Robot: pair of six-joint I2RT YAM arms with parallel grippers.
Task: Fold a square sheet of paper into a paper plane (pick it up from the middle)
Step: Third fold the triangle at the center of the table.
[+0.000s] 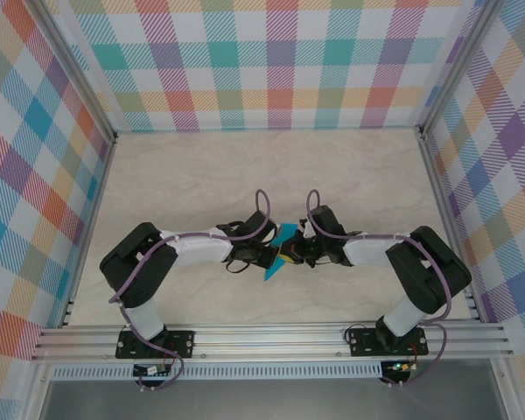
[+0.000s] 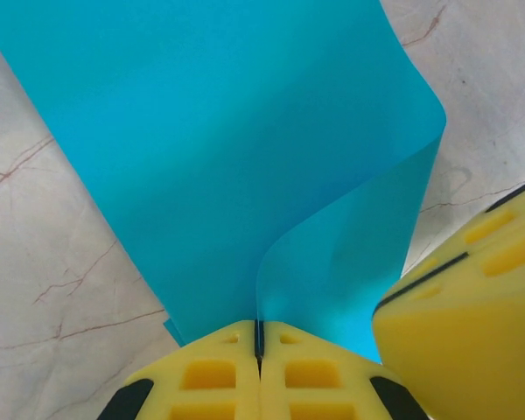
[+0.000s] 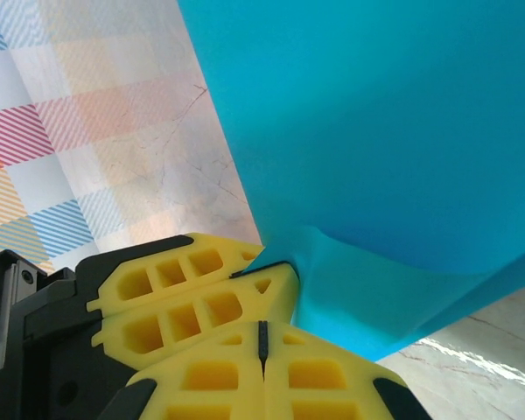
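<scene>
Your left gripper [image 2: 259, 339] has its jaws pinched on the square sheet of paper [image 2: 219, 157], which fans out straight ahead of them above the table [image 1: 245, 175]; the right gripper [image 3: 262, 343] has its jaws closed too (whether on paper, you can't tell), just beside the left; both arms are equally near.

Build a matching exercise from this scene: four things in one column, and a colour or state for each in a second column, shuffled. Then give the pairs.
Column one
1. square sheet of paper
2. left gripper
3. table
4. back wall

Column two
A. pale marble pattern
B. teal-blue, curling upward
C. pastel plaid
D. yellow fingers, shut on the sheet's edge

Pairs: 1-B, 2-D, 3-A, 4-C
</scene>
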